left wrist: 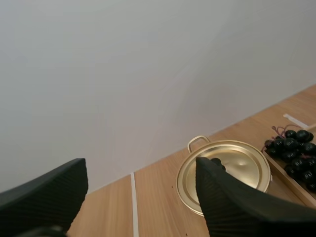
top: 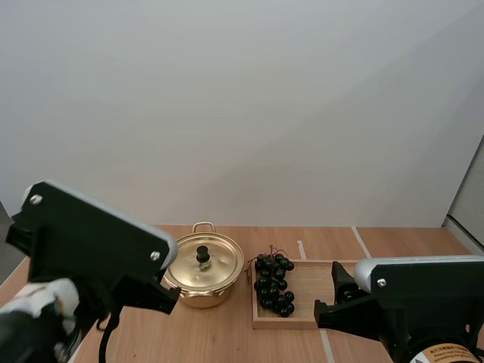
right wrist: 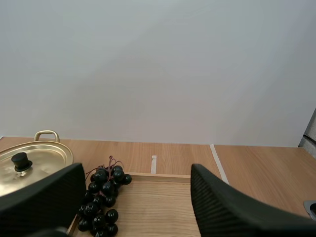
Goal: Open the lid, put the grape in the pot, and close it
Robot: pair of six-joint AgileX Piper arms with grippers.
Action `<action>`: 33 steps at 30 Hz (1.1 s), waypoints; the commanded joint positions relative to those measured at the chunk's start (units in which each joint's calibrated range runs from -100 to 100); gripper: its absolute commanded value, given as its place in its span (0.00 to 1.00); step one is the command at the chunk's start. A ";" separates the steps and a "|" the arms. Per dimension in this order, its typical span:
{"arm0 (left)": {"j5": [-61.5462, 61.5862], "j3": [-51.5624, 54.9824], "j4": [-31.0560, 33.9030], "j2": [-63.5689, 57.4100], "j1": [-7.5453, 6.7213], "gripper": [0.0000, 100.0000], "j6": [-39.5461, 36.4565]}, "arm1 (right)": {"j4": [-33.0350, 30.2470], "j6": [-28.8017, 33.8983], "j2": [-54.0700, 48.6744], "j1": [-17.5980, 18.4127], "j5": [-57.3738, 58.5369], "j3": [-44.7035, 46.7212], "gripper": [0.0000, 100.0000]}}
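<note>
Pot (top: pixel 198 296) w/ lid (top: pixel 219 265) on; grapes (top: pixel 274 286) in tray (top: pixel 311 293)

The pot (top: pixel 203 286) is of shiny golden metal, round and low. It stands upright on the wooden table (top: pixel 227 333), a little left of the middle. Its lid (top: pixel 215 266) is on and sits flat, with a small black knob (top: pixel 203 254) in the centre. One loop handle (top: pixel 203 225) shows on the far side of the pot. The bunch of grapes (top: pixel 274 284) is dark, almost black, with thin reddish stems at its far end. It lies in the left part of a shallow wooden tray (top: pixel 311 291), just right of the pot.
</note>
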 commanded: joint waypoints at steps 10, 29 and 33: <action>2.17 -17.08 -3.58 33.60 0.11 1.00 0.64 | 0.36 -0.11 3.00 -0.19 1.96 -1.10 1.00; 6.74 -24.63 -13.00 57.82 0.02 1.00 17.84 | 8.70 -11.87 41.55 -0.19 11.76 -16.14 1.00; 6.74 -24.97 -14.33 62.60 -0.20 1.00 20.67 | 8.78 -11.87 46.83 -0.19 11.94 -18.12 1.00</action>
